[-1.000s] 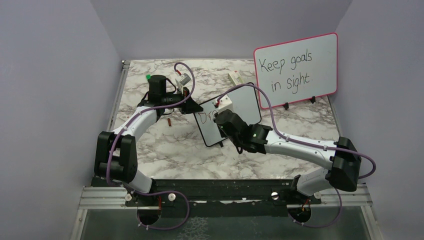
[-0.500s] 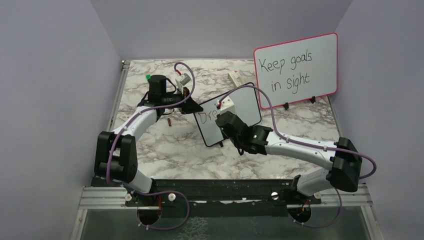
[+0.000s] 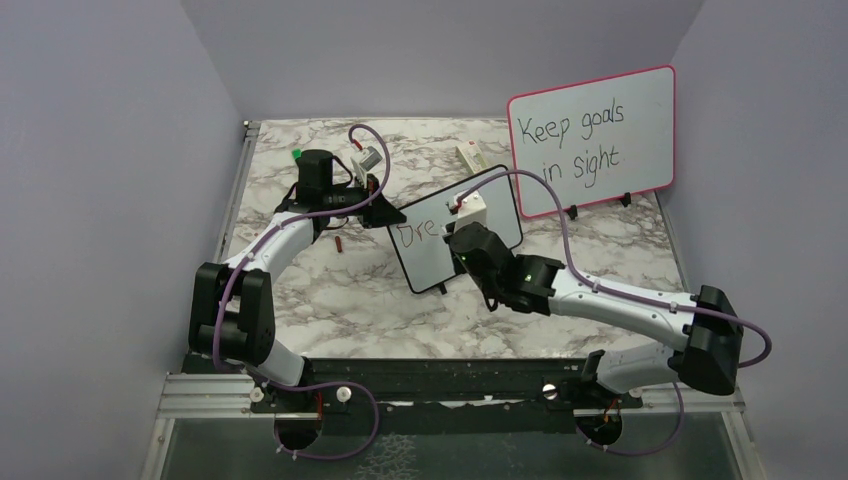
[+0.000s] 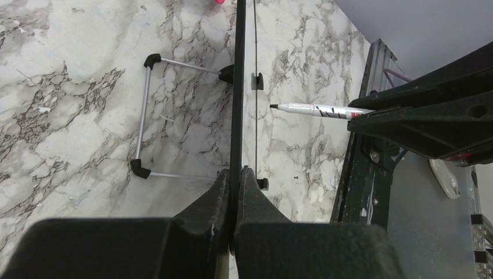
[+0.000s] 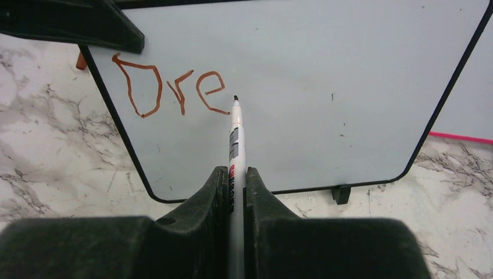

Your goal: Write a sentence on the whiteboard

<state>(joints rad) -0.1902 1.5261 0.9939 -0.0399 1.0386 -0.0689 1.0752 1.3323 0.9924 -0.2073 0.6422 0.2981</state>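
1. Left jaws: we see them closed tight on the edge of the whiteboard, which stands on the desk
2. Right jaws: we see them clamped on a marker, its tip just right of the red letters "Dre"

Robot lab cell, lilac walls, marble tabletop

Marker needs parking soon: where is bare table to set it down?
Bare table in front of the whiteboard, between left arm and right arm; another on the right, between the pink-framed board and that arm. Crowded at the whiteboard: left pincer clamps its edge, right pincer holds the marker there.
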